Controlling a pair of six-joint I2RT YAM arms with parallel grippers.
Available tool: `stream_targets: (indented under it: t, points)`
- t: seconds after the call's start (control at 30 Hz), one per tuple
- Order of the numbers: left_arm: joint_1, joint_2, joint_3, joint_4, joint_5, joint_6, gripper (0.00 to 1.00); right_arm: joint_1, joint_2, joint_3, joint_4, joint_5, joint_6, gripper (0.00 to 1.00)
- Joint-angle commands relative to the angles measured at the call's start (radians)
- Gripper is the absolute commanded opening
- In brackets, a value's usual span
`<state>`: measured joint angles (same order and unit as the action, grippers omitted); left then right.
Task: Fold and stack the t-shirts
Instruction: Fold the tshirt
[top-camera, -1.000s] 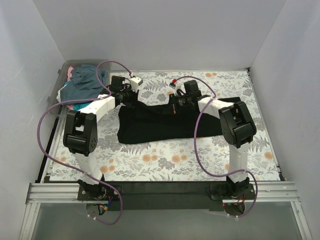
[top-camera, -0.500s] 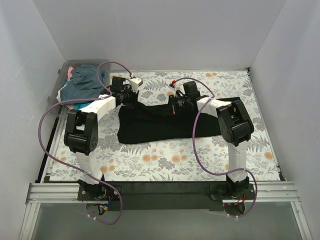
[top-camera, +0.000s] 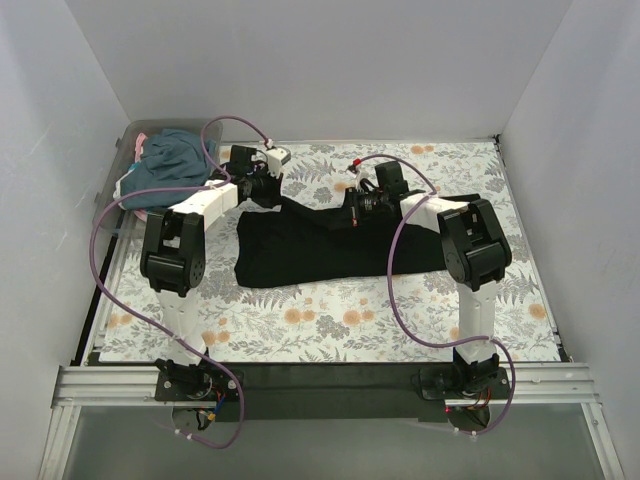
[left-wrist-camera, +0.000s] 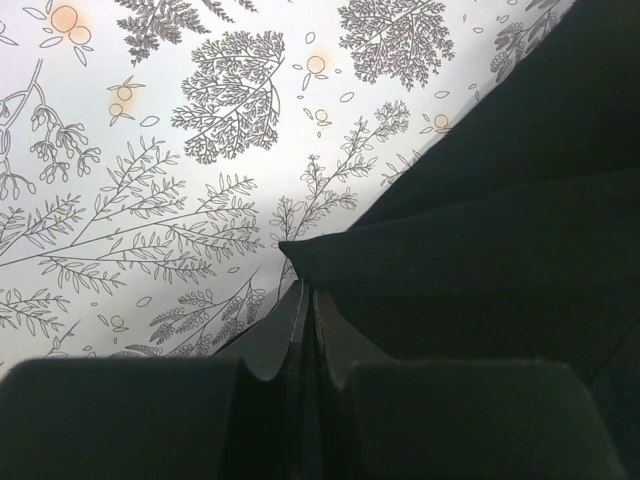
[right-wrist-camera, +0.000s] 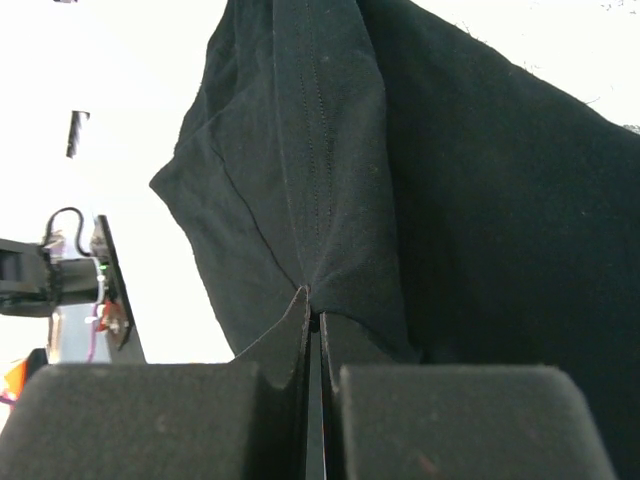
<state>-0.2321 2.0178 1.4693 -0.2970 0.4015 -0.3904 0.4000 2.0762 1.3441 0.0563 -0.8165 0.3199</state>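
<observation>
Both arms have barely moved since the earlier frames, w/ the black t-shirt (top-camera: 320, 250) lying much as it was. Near edge of the surface (top-camera: 330, 330): bare floral band, room to lay a fold down. Shirt lies across the middle, right end near the right edge. At its far hem the left tool (top-camera: 268, 187) and right tool (top-camera: 362, 200) are each clamped tight on a pinch of cloth, per both wrist views. Probably two pts held so the hem lifts evenly. Beyond them, an open strip runs to the far edge. Far-left corner: clear bin (top-camera: 122, 150) w/ blue and teal shirts (top-camera: 170, 165) heaped in it, hard by the left wall, so little room there.
</observation>
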Motion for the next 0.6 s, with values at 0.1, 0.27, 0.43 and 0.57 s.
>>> stream_targets:
  t: [0.1, 0.27, 0.43, 0.57]
  points:
    - [0.002, -0.109, -0.05, -0.039, 0.008, -0.002, 0.0, -0.009, -0.024, -0.016, 0.036, -0.091, 0.057, 0.01]
    - [0.002, -0.185, -0.116, -0.06, -0.013, -0.007, 0.0, -0.009, -0.022, -0.023, 0.036, -0.124, 0.087, 0.01]
    - [0.002, -0.246, -0.182, -0.114, 0.003, -0.016, 0.0, -0.007, -0.019, -0.036, 0.033, -0.136, 0.09, 0.01]
    - [0.002, -0.26, -0.213, -0.171, 0.017, -0.025, 0.0, -0.007, -0.016, -0.045, 0.022, -0.141, 0.088, 0.01]
